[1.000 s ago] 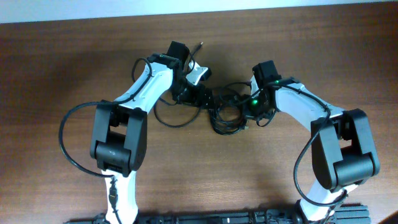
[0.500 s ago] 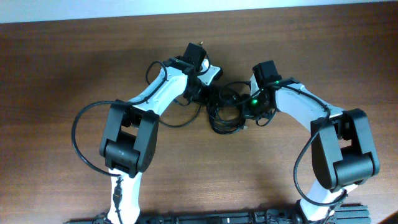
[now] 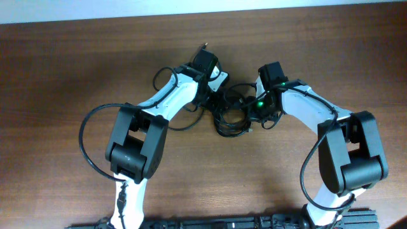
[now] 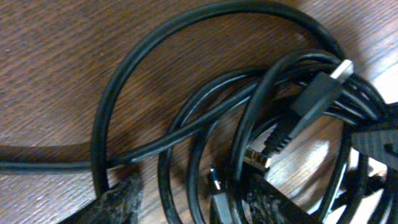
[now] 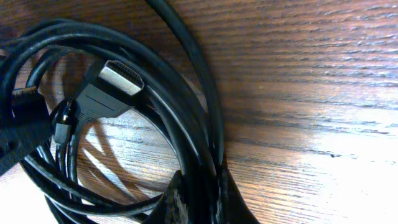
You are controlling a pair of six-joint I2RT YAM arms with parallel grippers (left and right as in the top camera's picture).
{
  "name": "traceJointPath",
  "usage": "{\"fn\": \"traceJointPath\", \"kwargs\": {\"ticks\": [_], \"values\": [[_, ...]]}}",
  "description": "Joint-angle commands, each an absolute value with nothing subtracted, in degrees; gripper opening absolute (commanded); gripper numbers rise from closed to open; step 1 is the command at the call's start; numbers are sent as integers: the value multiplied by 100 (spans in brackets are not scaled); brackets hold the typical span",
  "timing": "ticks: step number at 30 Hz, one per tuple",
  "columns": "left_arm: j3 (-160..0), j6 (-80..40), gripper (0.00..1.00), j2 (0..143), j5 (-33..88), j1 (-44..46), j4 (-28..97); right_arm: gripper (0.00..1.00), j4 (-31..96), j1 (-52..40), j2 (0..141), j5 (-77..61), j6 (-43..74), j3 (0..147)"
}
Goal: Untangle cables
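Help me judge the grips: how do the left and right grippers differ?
The left gripper is open, several strands of the cables between its fingers; the right gripper is shut on the cables. The left gripper meets them from the left, the right gripper from the right. Both work one tangle.

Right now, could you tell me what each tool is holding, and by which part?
The right tool is shut on the cables, pinching a few strands at the bundle's edge. The left tool stands open astride other strands, gripping nothing.
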State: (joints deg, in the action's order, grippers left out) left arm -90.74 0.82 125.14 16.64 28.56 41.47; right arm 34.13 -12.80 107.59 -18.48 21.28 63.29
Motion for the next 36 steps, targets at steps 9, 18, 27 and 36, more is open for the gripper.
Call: {"fn": "traceJointPath", "kwargs": {"ticks": [9,18,27,36], "values": [[-9113,86,0,12578,1496,2856,4827,4,3402,-1313,10822,-1905,2193,6224],[-11697,572,0,12575,2724,1896,7389,4,3555,-1310,10822,-1555,2193,6224],[-11902,740,0,12578,3426,753,7347,4,3640,-1313,10822,-1559,2193,6224],[-11902,679,2,12578,7338,585,7404,4,3662,-1313,10822,-1584,2169,6224]]}}
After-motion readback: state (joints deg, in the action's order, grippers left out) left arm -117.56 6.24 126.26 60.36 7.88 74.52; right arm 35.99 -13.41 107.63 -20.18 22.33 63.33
